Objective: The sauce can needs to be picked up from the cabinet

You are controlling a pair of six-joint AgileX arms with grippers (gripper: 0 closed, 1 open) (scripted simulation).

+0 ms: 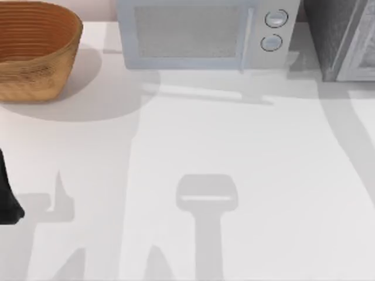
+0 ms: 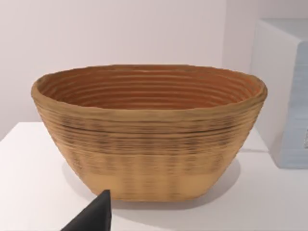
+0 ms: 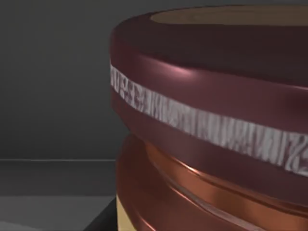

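White table (image 1: 234, 152) is carrying a basket (image 1: 35, 50) at far left, a microwave (image 1: 193, 35) at the back and the cabinet (image 1: 343, 38) at far right. Right wrist view is pressing close to the can (image 3: 211, 125) against dark walls. Left arm (image 1: 7, 199) is sitting at the left edge; neither claw's state can be told.

Simulated kitchen-like tabletop: microwave (image 1: 193, 35), woven basket (image 1: 35, 52), speckled cabinet (image 1: 337, 35) on white table (image 1: 234, 146).

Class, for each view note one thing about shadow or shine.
Top view: long grey arm-like shadows stripe the table; left wrist view: the basket casts a soft shadow beneath itself; right wrist view: the sauce can shows highlights against dim grey surroundings.
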